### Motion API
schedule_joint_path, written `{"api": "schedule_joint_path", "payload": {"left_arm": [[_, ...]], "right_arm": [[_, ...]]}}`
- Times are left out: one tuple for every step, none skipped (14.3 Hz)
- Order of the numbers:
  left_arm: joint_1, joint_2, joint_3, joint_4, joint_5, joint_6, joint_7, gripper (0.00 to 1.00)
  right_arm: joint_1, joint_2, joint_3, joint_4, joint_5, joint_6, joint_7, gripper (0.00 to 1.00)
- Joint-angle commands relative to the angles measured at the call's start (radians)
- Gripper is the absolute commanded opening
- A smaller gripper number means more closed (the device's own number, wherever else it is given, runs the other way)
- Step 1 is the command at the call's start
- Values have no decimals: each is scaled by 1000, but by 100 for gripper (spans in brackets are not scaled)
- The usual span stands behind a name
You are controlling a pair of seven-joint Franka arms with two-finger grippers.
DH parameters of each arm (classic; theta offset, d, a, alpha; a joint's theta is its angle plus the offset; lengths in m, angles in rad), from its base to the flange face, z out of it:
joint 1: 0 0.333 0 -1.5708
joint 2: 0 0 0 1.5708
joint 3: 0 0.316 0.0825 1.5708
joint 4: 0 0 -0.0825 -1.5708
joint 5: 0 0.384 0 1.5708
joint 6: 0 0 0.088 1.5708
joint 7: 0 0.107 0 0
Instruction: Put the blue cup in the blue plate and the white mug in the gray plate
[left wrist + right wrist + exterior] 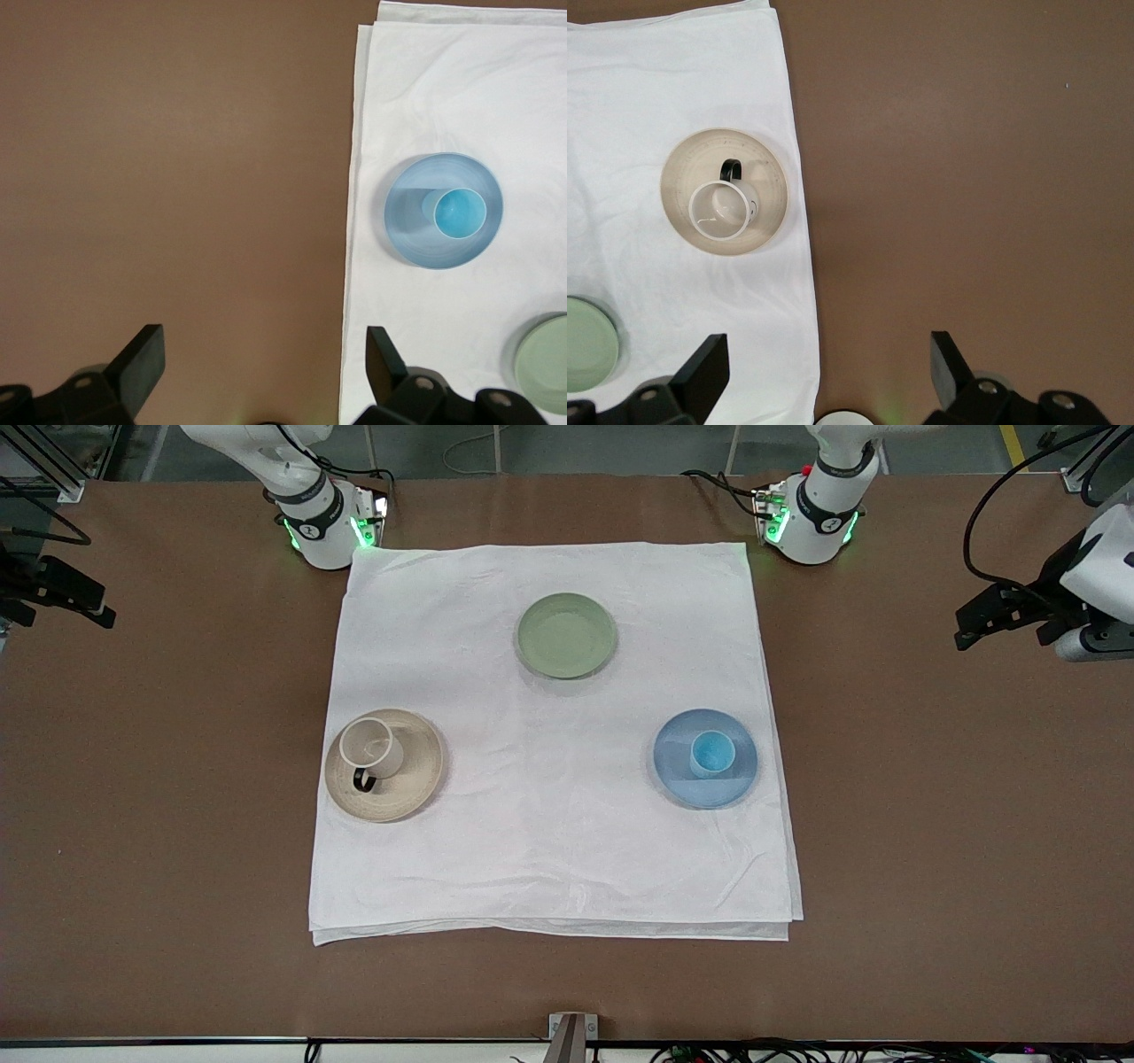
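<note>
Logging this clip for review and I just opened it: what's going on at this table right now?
Nothing is being handled. The blue cup stands upright in the blue plate, and the white mug stands in the gray plate, both on the white cloth. A pale green plate lies bare, farther from the front camera. The left gripper and right gripper are open, pulled back over bare table at their own ends. Both placements look done.

Pale green plate (566,635) (empty) on white cloth (549,850) — brown table (159,824).
</note>
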Motion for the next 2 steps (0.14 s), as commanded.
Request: {"api": "schedule_joint_path", "payload": {"left_arm": [[2,-6,-5,15,-8,-17,-7,100],[2,-8,-6,15,-8,-17,-12,100]], "right_arm": [[4,-29,-5,-32,-2,18,-3,100],[4,-29,-5,-32,-1,18,-3,100]]}}
